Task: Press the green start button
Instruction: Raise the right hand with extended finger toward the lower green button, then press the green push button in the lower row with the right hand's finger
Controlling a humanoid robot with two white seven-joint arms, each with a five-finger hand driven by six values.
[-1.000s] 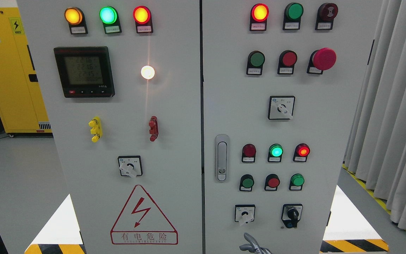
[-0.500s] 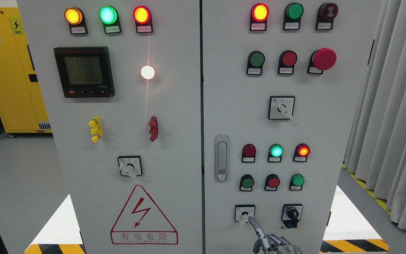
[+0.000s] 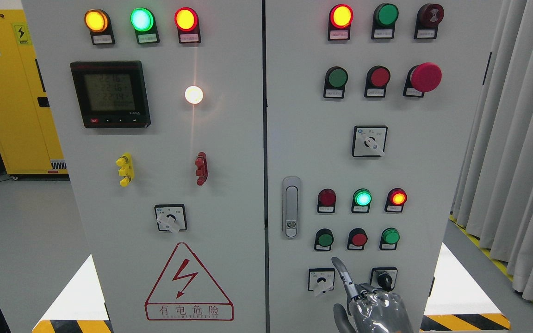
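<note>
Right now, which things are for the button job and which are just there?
For the job: right hand, forefinger out; lower green push button just above its fingertip.

Just there: red mushroom stop button, digital meter, door latch, yellow cabinet, curtain.

Industrial elec. lab: control cabinet [image 3: 229, 152] w/ hazard sign [image 3: 188, 283], yellow safety cabinet [image 3: 14, 92].

The hand [image 3: 377, 307] is cut off at the bottom edge; button labels — too small to read.
</note>
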